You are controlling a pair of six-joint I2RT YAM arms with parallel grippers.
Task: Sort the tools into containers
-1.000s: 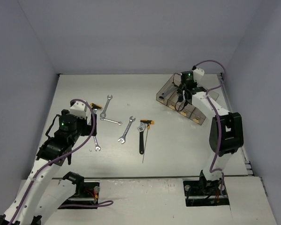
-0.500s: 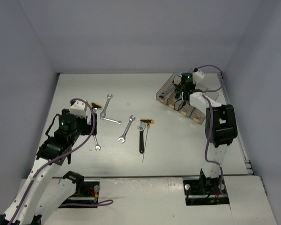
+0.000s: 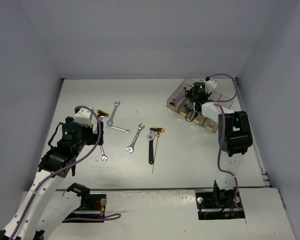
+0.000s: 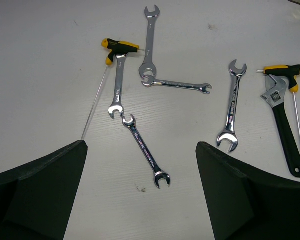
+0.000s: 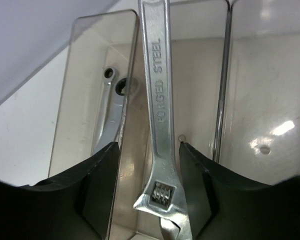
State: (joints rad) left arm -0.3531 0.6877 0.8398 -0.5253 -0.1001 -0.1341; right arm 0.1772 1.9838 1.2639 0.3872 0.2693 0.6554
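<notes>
Four joined smoky-brown bins sit at the far right. My right gripper hangs over them. In the right wrist view its jaws stand apart around a silver adjustable wrench lying lengthwise in the second bin, with a gap on each side. A silver wrench lies in the leftmost bin. My left gripper is open and empty above the table. Ahead of it lie several silver wrenches, a black-handled adjustable wrench and two yellow-and-black drivers.
The loose tools form a cluster at the table's middle left, between the two arms. Grey walls close in the table on three sides. The right arm's elbow stands folded near the right edge.
The right arm's elbow has folded in toward the bins, and its gripper has shifted slightly farther over them. The left arm and the loose tools have not moved.
</notes>
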